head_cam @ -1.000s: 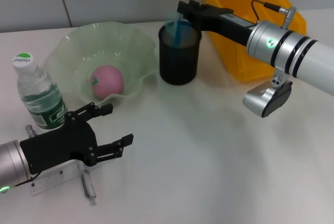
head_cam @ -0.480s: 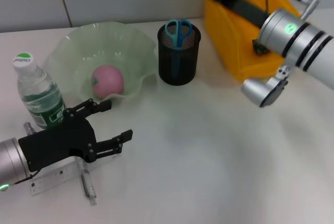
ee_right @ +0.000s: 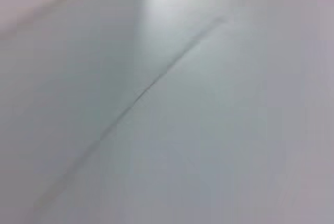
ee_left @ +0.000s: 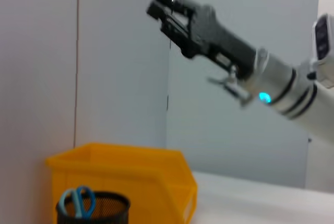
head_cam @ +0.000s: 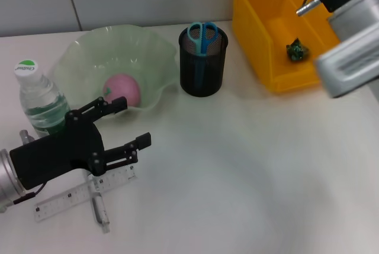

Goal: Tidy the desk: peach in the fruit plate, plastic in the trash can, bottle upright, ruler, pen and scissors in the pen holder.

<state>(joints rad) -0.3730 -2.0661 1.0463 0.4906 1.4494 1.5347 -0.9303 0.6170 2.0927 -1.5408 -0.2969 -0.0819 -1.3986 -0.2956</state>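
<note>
With jaws spread wide and empty, the left gripper [head_cam: 127, 128] should descend squarely over the clear plastic ruler [head_cam: 65, 199] and silver pen [head_cam: 99, 208] lying near-left, gripping one only, while the raised right gripper [ee_left: 168, 9], whose opening I cannot tell, keeps clear.

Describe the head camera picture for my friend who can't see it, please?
A black left pincer, open, hangs over a white desk just above a clear ruler and a pen. Behind it stand an upright water bottle, a green fruit plate holding a pink peach, and a mesh pen holder with blue scissors. A yellow bin sits to the right.
</note>
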